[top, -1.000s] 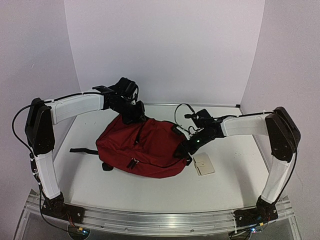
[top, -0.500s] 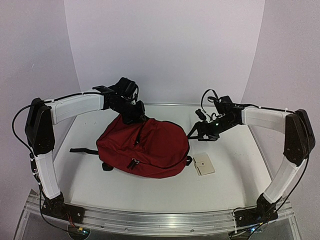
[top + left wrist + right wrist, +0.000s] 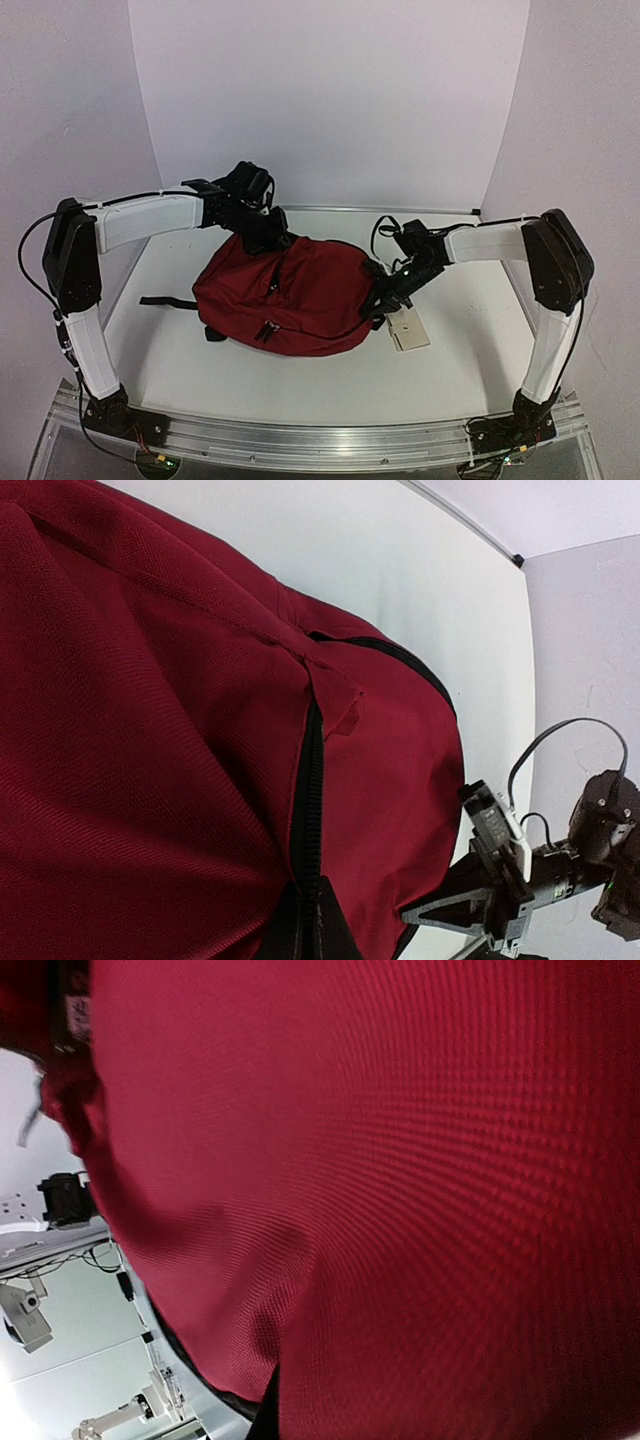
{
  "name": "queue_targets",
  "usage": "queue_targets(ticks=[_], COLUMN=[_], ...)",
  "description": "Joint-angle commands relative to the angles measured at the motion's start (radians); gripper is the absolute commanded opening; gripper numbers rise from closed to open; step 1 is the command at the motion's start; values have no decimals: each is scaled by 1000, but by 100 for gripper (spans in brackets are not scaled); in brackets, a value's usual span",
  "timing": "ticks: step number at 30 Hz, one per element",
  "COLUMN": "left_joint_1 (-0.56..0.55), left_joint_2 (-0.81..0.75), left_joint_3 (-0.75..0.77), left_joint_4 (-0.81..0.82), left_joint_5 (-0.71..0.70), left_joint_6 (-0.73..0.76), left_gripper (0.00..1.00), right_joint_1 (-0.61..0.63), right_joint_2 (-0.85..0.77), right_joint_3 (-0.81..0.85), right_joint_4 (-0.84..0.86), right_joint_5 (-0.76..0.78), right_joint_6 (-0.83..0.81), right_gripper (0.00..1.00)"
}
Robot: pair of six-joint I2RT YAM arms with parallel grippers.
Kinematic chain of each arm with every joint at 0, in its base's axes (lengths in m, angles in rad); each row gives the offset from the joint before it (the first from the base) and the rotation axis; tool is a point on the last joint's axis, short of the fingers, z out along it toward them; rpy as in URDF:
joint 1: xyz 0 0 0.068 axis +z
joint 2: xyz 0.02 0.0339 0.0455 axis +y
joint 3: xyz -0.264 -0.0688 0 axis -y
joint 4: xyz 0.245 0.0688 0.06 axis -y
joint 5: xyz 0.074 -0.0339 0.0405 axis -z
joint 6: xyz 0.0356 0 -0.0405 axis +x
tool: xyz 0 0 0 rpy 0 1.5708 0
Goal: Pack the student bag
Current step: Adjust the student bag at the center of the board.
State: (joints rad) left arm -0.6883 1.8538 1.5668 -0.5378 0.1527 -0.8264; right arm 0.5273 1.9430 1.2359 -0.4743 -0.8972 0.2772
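Right end effector returned, grasping student bag edge; left end effector grasping top.

The student bag lies in the middle of the worktop, with a strap trailing out from its left side onto the surface. The left pincer sits at the bag's far edge, on top and touching it, while the right pincer is pressed against the bag's right end, low down. A flat card lies on the worktop just right of the bag, slightly nearer the front and close beside the right pincer.
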Motion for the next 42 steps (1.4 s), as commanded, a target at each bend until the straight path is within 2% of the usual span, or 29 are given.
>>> queue_targets(ticks=[1,6,9,12,15,21,22,24,25,27,30,31,34,42], left_joint_1=[-19,-19,-19,-18,-18,-18,-17,-17,-17,-16,-15,-15,-14,-12], left_joint_2=[-123,-142,-133,-115,-102,-61,-48,-19,-5,20,56,65,83,96], left_joint_3=[-41,-65,-63,-55,-64,-43,-26,13,38,70,113,122,137,140], left_joint_4=[64,59,8,-43,-13,56,55,45,42,44,45,45,57,76], left_joint_5=[2,-15,-58,-94,-66,-17,-14,-10,-8,6,28,33,43,67], left_joint_6=[-23,-32,-65,-96,-102,-107,-102,-89,-83,-77,-70,-71,-74,-96], left_gripper=[0,0,0,0,0,0,0,0,0,0,0,0,0,0], right_joint_1=[-88,-144,-162,-185,-200,-205,-204,-204,-205,-204,-201,-198,-151,67], right_joint_2=[-56,-197,-243,-214,-138,-67,-55,-54,-65,-109,-186,-195,-218,-150], right_joint_3=[117,258,357,397,372,354,360,371,371,352,320,310,269,208], right_joint_4=[12,-15,-35,-94,-110,-106,-110,-128,-135,-133,-125,-120,-85,196], right_joint_5=[-10,-48,-10,115,242,339,342,330,310,257,111,84,17,136], right_joint_6=[-13,-50,-92,-186,-295,-417,-426,-449,-466,-486,-498,-498,-486,-311], right_gripper=[0,0,0,0,0,1,3,20,33,65,93,97,98,98])
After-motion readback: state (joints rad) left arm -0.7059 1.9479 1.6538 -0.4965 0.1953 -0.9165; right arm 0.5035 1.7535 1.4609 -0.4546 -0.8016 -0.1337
